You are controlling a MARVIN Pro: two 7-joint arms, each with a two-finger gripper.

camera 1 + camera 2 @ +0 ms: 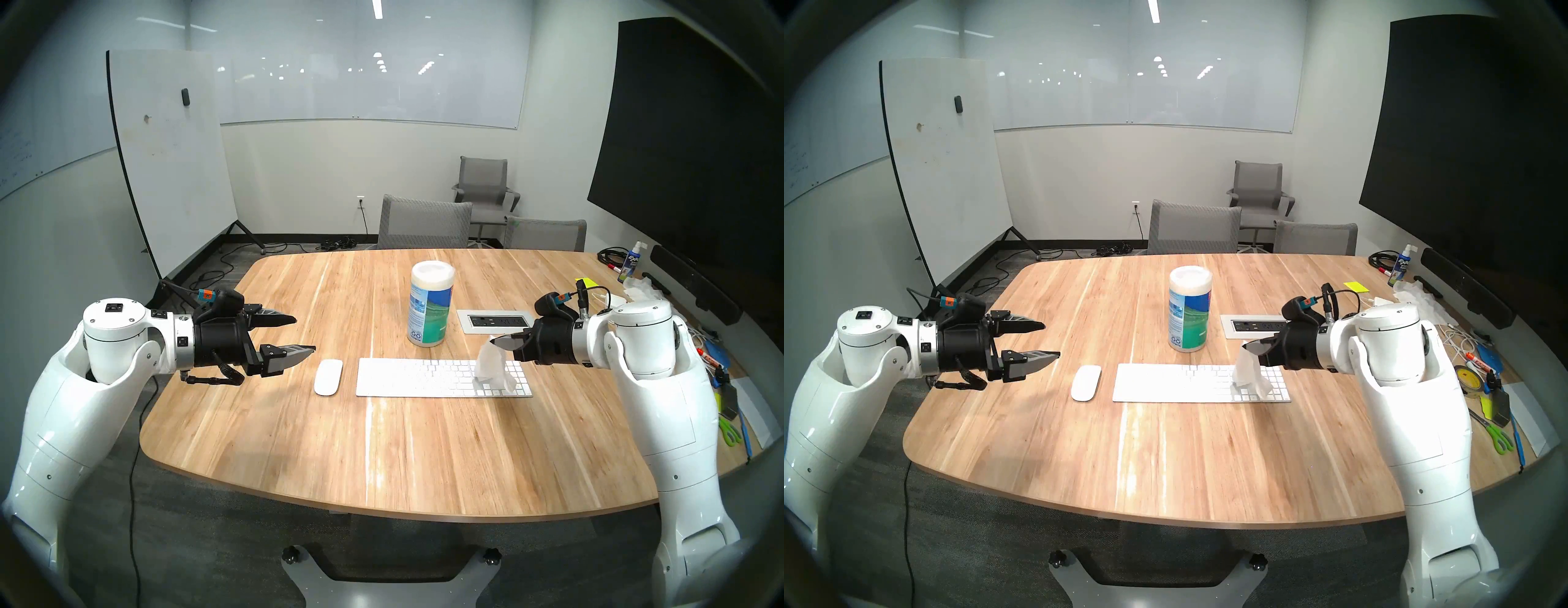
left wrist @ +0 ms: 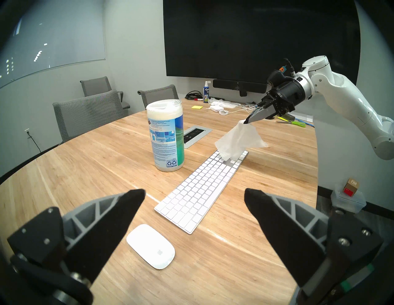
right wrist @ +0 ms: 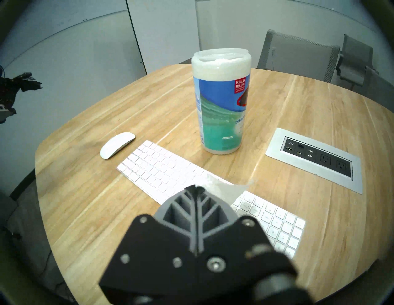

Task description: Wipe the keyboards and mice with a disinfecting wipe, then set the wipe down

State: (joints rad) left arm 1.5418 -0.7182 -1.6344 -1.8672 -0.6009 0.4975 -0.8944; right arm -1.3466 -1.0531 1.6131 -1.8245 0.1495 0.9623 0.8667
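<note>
Hanging from the right gripper (image 1: 495,343), jaws pinched closed on its top, the wipe (image 1: 492,367) is draped onto the keyboard's (image 1: 424,378) right end, mid-table. The mouse (image 1: 328,377) is laid just beside the keyboard's left end. The left gripper (image 1: 303,333) is held spread wide, empty, above the table's (image 1: 382,458) left edge.

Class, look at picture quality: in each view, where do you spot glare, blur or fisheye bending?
Head views: the table edge bows and ceiling lights glare on the glass wall. Left wrist view: sharp; the wipe and keyboard read clearly. Right wrist view: the right gripper is blurred and the wipe a pale smear.
</note>
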